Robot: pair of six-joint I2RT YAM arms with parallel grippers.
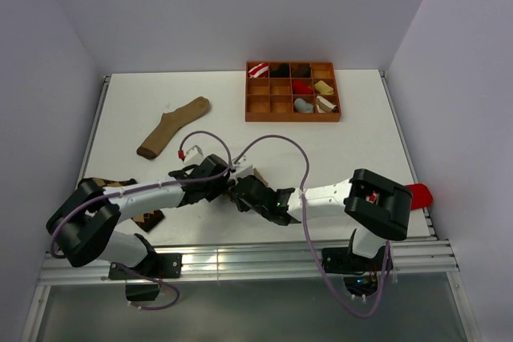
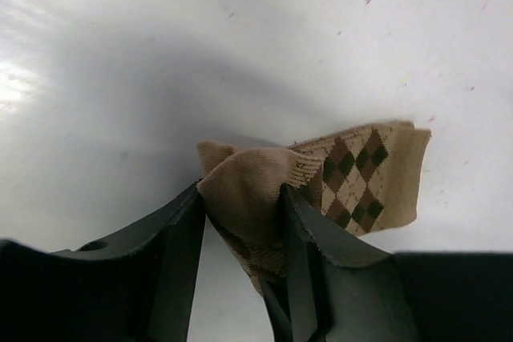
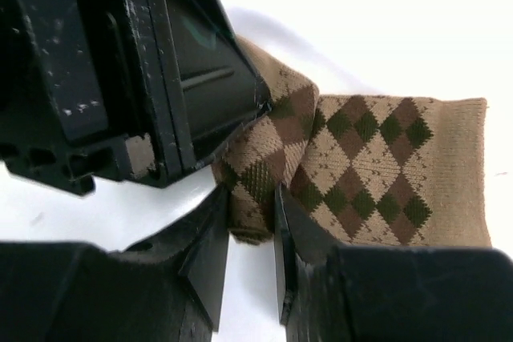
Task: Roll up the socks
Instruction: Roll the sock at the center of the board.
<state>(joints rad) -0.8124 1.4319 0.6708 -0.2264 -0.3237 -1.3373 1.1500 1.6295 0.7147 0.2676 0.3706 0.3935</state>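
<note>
Plainly, with the left claw (image 2: 240, 202) opening around the bunched end of the lighter argyle sock (image 3: 377, 166) and the right claw (image 3: 251, 206) pinching its rolled fold on the tabletop (image 2: 160, 54), opposing pulls could not undo the roll.

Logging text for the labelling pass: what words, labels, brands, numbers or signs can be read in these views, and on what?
No readable text in any view.
Red and white patch on the right arm: too small to read.
Argyle sock: diamond pattern only, no lettering.
Wooden tray: no label shows.
</note>
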